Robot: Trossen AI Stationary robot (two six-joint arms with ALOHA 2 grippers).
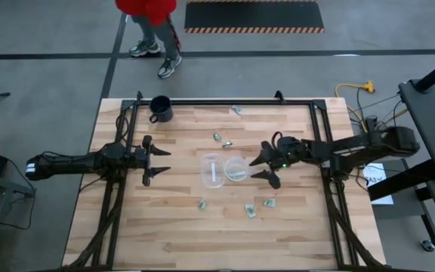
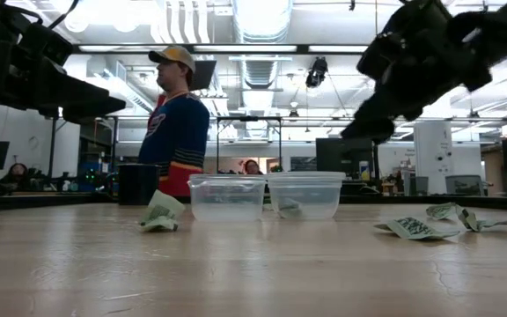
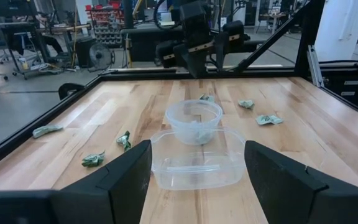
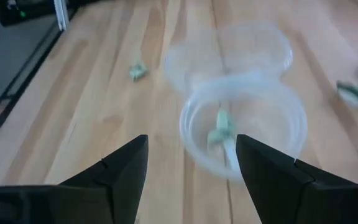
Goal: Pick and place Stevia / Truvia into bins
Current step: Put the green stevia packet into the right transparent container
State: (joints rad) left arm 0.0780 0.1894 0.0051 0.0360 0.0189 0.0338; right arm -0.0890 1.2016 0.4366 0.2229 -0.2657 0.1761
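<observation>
Hovering just right of the two bins, right gripper had fingers apart, empty — one packet lay inside the round bin. Others scattered on the table. Left gripper spread wide, well left.

The person in the red top gets chopped off by the overhead picture's upper edge, only legs, shoes and the lower part of the top showing. In the right wrist view the small clear round plastic cup is smeared, and the pale green paper packet inside is too blurry to read.
</observation>
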